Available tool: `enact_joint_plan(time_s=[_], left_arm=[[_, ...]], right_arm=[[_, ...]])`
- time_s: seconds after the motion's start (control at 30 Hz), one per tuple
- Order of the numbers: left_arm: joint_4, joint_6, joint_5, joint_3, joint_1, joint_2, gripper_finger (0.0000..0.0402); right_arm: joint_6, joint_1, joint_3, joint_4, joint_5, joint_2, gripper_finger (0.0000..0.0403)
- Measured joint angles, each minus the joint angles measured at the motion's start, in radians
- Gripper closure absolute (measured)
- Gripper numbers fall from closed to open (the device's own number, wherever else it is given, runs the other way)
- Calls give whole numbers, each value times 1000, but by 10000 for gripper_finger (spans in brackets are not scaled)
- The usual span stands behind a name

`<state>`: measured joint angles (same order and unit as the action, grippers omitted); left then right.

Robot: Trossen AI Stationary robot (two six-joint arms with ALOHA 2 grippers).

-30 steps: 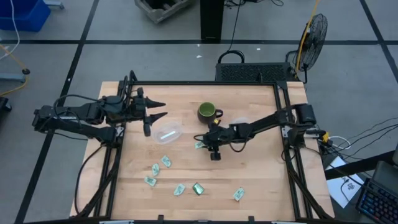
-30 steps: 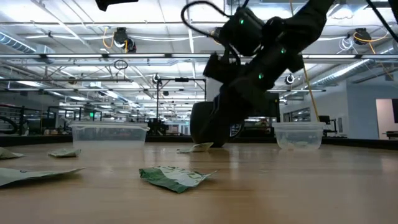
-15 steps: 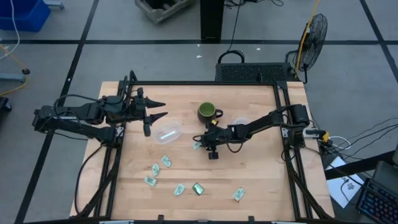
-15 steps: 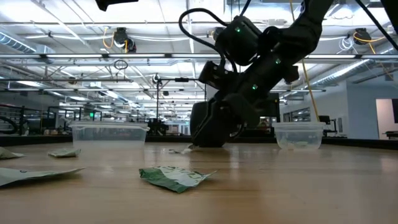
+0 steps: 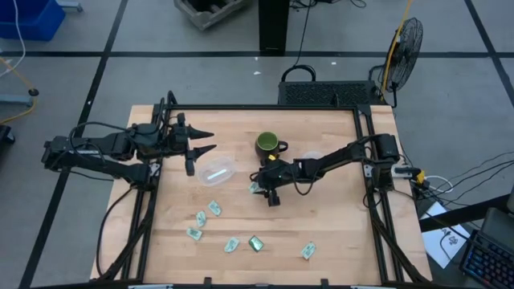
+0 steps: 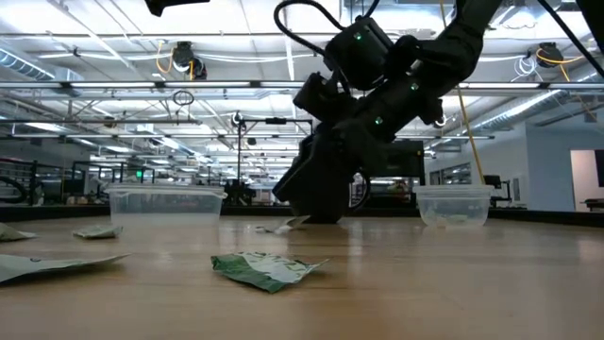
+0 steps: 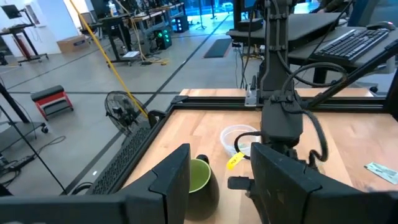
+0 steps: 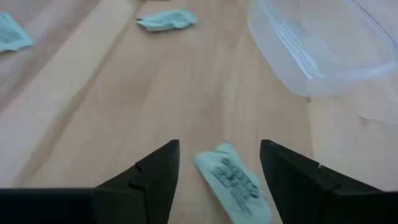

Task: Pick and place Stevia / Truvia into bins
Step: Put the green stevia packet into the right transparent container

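Note:
My right gripper point(image 5: 259, 184) point(image 8: 219, 145) is open and low over the table middle. Its fingers stand on either side of a pale green Stevia packet point(image 8: 234, 181) point(image 5: 254, 188) that lies flat on the wood. One clear bin point(image 5: 215, 172) point(image 8: 323, 43) stands just left of it, and a second clear bin point(image 5: 309, 157) point(image 6: 453, 205) stands beside the dark green mug point(image 5: 267, 145). Several more packets lie toward the near edge, among them a darker green one point(image 5: 256, 243) point(image 6: 266, 268). My left gripper point(image 5: 212, 140) point(image 7: 221, 152) waits open at the table's left side.
Loose packets point(image 5: 201, 217) point(image 5: 214, 208) point(image 5: 193, 234) point(image 5: 231, 245) point(image 5: 307, 250) are scattered over the near half of the table. The mug stands close behind the right gripper. A black frame rail point(image 5: 144, 209) runs along the table's left and right sides.
My right gripper has moved a little toward the table's left, closing in on the packet near the left bin, staying low and open. The packet has shifted a little the same way.

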<state>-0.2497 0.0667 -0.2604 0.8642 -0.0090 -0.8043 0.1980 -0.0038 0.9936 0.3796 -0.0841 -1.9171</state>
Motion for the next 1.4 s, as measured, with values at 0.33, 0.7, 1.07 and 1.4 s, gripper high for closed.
enact_joint_plan(time_s=[0.33, 0.7, 1.07, 1.4], left_arm=[[0, 0, 0, 0, 0, 0, 227], [-4, 1, 0, 1, -1, 0, 227], [-7, 2, 0, 1, -1, 0, 227], [-12, -36, 9, 1, -1, 0, 227]], right_arm=[[-52, -39, 0, -48, -17, 0, 174], [-44, -36, 0, 43, -48, -77, 174], [-51, -44, 0, -8, -51, -77, 209], [-55, -38, 0, 1, -49, -77, 333]])
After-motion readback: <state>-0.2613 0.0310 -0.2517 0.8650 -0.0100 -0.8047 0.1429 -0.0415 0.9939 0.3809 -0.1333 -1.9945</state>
